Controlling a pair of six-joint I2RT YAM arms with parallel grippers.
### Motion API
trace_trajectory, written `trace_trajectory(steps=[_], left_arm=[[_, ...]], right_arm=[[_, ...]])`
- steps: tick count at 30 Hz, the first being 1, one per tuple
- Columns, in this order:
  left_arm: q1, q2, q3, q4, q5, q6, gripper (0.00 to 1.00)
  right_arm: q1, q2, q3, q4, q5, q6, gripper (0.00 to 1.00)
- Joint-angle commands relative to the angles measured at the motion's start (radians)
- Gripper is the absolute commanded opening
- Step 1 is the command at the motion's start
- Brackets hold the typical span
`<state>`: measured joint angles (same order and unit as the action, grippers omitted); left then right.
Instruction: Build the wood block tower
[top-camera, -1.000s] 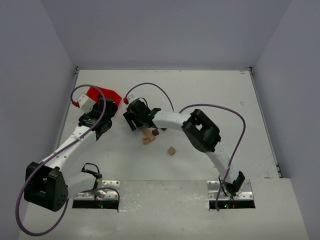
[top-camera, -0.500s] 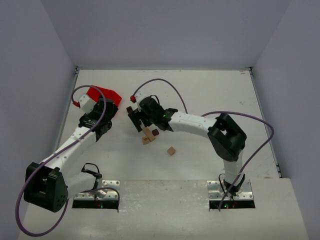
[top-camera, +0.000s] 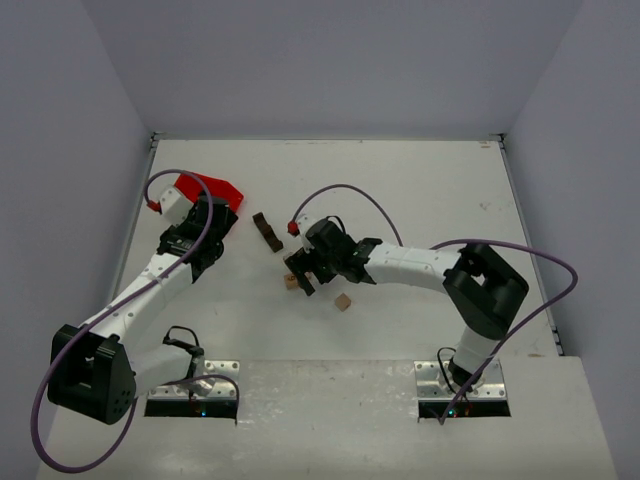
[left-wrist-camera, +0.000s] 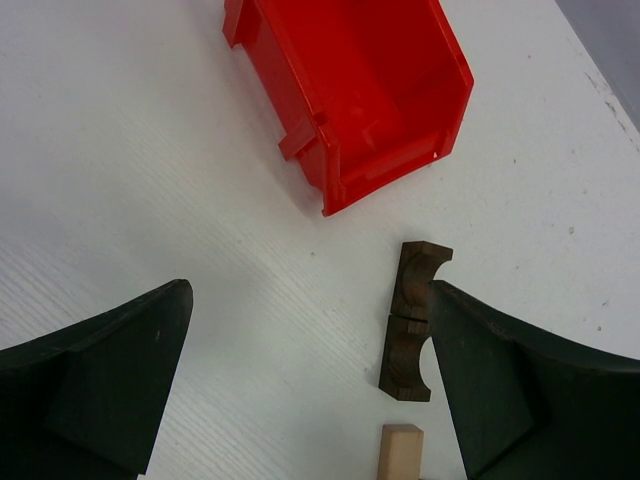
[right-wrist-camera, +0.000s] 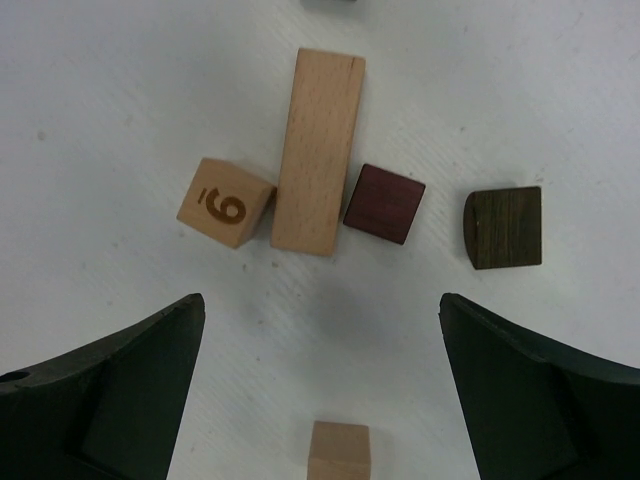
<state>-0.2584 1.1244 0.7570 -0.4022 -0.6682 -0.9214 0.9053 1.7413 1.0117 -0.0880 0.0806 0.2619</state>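
Note:
Loose wood blocks lie flat on the table. In the right wrist view I see a tan cube marked 9 (right-wrist-camera: 225, 203), a long tan plank (right-wrist-camera: 318, 150), a dark red cube (right-wrist-camera: 384, 204), a dark brown half-round block (right-wrist-camera: 503, 227) and a small tan cube (right-wrist-camera: 338, 455). My right gripper (right-wrist-camera: 320, 305) (top-camera: 302, 272) hovers open over them, holding nothing. A dark brown arch pair (left-wrist-camera: 412, 320) (top-camera: 267, 232) lies apart from this cluster. My left gripper (left-wrist-camera: 310, 290) (top-camera: 215, 235) hangs open and empty beside the pair, whose right edge hides behind its right finger.
A red bin (top-camera: 208, 188) (left-wrist-camera: 350, 80) lies at the back left, just beyond the left gripper. One tan cube (top-camera: 343, 301) sits alone toward the near side. The table's walls stand well off at the back, left and right.
My right gripper opened, left the dark brown arch pair on the table, and drew back to the near right over the block cluster. The left arm stayed still.

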Motion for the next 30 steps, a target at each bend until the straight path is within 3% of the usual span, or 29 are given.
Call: trace_trajectory(steps=[1,7,9,11,15,30], left_arm=[[0.013,-0.002,0.004,0.042,0.005,0.014,1.00],[0.013,-0.002,0.004,0.048,0.009,0.019,1.00],[0.013,-0.002,0.004,0.047,0.009,0.021,1.00],[0.012,-0.002,0.005,0.048,0.007,0.023,1.00],[0.013,-0.005,0.004,0.046,0.009,0.023,1.00],[0.013,-0.005,0.002,0.046,0.012,0.024,1.00]], right_arm=[[0.011,0.014,0.013,0.012,-0.029,0.001,0.99],[0.032,0.083,0.036,-0.010,0.030,0.007,0.95],[0.032,0.102,0.040,0.000,0.044,0.014,0.89],[0.032,0.120,0.033,0.037,0.057,0.019,0.75],[0.032,0.160,0.044,0.066,0.069,0.028,0.61],[0.048,0.227,0.090,0.135,0.069,0.052,0.58]])
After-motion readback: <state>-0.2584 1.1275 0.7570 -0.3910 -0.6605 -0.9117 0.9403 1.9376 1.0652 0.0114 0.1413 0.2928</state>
